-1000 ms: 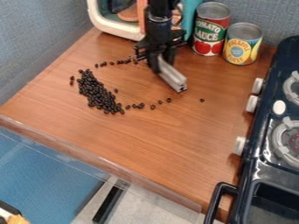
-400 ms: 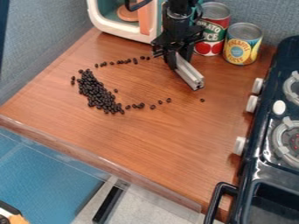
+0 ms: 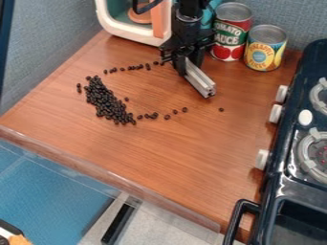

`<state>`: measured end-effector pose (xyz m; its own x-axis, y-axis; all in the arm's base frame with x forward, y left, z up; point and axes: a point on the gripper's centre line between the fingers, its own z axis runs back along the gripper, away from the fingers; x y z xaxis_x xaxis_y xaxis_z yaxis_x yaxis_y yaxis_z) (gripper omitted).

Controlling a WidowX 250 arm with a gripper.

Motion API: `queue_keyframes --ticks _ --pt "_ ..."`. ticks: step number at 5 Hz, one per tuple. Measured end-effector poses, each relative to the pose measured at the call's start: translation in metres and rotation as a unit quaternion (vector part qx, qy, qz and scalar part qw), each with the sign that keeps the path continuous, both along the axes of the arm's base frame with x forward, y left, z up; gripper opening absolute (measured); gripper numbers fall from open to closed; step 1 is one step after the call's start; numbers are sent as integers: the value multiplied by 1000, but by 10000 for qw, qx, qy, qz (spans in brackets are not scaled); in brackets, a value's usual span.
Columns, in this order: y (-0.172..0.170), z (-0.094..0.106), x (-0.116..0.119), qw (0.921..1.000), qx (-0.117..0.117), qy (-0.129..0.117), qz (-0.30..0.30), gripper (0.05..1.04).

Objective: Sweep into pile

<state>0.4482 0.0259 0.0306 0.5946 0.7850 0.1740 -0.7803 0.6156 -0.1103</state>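
Observation:
At the top middle of the view, in front of the white box and the cans, the black gripper hangs over the counter. It is shut on a silver metal bar, which slants down to the right. Left of it, dark beans lie in a dense elongated pile. A loose row of beans curves from above the pile towards the gripper. Another scattered row trails right from the pile's lower end, and a single bean lies below and right of the bar's tip.
A white toy box with a teal inside stands at the back. The tomato can and pineapple can are right of the gripper. A dark toy stove lines the right side. The wooden counter ends at a clear-edged front lip.
The gripper with the bar moved right along the back, then slightly back left. Beans at the right end of the upper row, near the gripper, have come into sight. The main pile looks the same.

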Motion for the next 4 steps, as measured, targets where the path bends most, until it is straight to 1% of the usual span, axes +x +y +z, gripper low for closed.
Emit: queue_keyframes --ticks 2,3,4 --pt "9 0 0 10000 68 5 27 382" --pt "19 -7 1 9999 59 43 145 382" --pt "19 -3 5 9999 90 -17 135 382"
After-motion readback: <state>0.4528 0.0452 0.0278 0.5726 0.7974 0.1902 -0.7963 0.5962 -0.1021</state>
